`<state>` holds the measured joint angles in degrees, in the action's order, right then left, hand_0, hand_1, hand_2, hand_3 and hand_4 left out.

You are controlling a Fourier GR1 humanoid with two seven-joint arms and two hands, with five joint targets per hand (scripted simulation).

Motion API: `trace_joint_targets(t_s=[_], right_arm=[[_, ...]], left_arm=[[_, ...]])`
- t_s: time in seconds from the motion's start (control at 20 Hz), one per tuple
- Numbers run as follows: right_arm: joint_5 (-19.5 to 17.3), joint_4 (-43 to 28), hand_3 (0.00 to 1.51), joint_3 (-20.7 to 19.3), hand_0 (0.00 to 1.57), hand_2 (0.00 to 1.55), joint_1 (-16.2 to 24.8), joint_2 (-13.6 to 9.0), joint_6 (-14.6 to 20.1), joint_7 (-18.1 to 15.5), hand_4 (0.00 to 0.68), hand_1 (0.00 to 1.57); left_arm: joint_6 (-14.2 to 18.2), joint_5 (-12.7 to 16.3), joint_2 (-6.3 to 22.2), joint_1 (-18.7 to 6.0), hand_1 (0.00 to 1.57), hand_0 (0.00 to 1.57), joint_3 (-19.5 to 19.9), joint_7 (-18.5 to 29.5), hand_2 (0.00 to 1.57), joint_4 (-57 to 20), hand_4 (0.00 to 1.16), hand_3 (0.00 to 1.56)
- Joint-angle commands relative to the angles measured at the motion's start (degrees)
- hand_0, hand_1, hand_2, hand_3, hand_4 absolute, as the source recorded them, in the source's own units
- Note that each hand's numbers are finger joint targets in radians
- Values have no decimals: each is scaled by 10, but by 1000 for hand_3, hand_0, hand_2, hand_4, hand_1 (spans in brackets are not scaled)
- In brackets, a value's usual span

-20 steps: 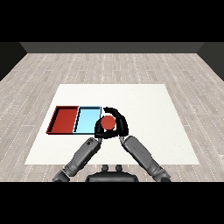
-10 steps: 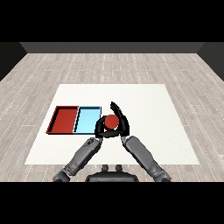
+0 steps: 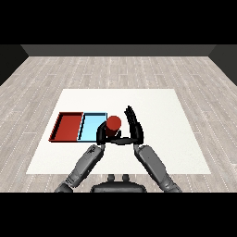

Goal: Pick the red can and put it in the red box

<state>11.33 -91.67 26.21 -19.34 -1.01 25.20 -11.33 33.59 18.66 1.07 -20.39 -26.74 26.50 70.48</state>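
Head view, red can (image 3: 113,123) between robot hands

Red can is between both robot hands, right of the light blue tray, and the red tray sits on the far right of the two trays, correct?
Not quite. The head view shows the red tray left of the light blue tray. The red can sits between the left robot hand and right robot hand.

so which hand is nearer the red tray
Left. The left hand sits at the blue tray's near right corner, one tray away from the red tray. The right hand is farther right, beyond the red can.
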Motion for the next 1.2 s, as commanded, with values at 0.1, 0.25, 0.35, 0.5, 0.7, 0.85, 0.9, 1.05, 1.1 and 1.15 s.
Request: trace_joint_targets(t_s=[0.1,0.25,0.35,0.5,0.7,0.85,0.9,1.05,1.1,1.15], right_arm=[[-9,-78,0,-33,0,0,61,-28,-42,2,0,0],[63,-113,0,-81,0,0,126,-61,-93,-38,0,0],[28,-175,0,-46,0,0,155,-58,-59,4,0,0],[38,-212,0,-84,0,0,209,-106,-89,-11,0,0],[84,-184,0,-150,0,0,224,-131,-125,-7,0,0],[89,-171,0,-165,0,0,236,-127,-124,-18,0,0],[109,-160,0,-182,0,0,238,-127,-143,-25,0,0],[102,-125,0,-176,0,0,238,-118,-153,-44,0,0],[120,-149,0,-195,0,0,254,-130,-165,-46,0,0],[96,-122,0,-169,0,0,230,-111,-146,-41,0,0]], left_arm=[[30,-11,-10,11,1571,1571,-16,2,1561,10,1133,1465],[17,-35,20,-4,1571,1571,30,-53,1571,53,1127,1472],[-27,-13,65,-14,1571,1571,81,-59,1571,61,1135,1484],[-21,-23,85,-17,1571,1571,96,-75,1571,70,1126,1479],[-19,-27,122,-39,1571,1571,143,-98,1571,31,1125,1486],[-45,-34,208,-2,1571,1571,181,-91,1571,24,1112,1491],[-13,-55,201,-17,1571,1571,166,-139,1571,51,1109,1486],[-17,-93,246,-26,1571,1571,160,-172,1542,-1,1133,1474],[-37,-82,270,-32,1571,1571,185,-168,1536,-45,1122,1468],[-69,-69,279,-28,1571,1571,197,-160,1540,-92,1112,1471]])
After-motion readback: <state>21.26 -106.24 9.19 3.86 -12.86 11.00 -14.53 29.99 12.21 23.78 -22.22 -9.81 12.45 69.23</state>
